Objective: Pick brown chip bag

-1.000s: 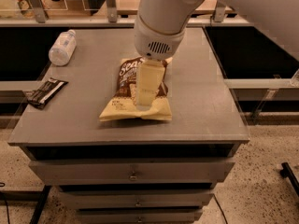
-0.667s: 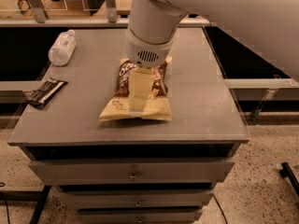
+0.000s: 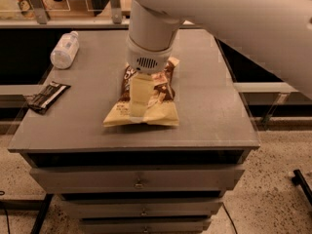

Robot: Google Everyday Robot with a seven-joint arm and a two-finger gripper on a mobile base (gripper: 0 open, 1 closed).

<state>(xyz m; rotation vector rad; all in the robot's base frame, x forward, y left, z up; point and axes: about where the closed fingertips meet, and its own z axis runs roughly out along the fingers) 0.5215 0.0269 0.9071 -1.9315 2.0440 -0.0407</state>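
Note:
The brown chip bag (image 3: 158, 104) lies flat near the middle of the grey cabinet top (image 3: 204, 111), its dark brown end to the back and its pale yellow-tan end toward the front. My gripper (image 3: 138, 112) hangs straight down from the white arm, right over the bag's left half. Its pale finger hangs above the bag's tan lower part. The arm's wrist hides the bag's upper left part.
A clear plastic bottle (image 3: 64, 50) lies at the back left corner. A small black wrapper with a white stripe (image 3: 46, 96) lies at the left edge. Drawers with small knobs (image 3: 139, 183) sit below the top. A railing runs behind the cabinet.
The arm has moved a little left and lower over the bag. The bag has not moved.

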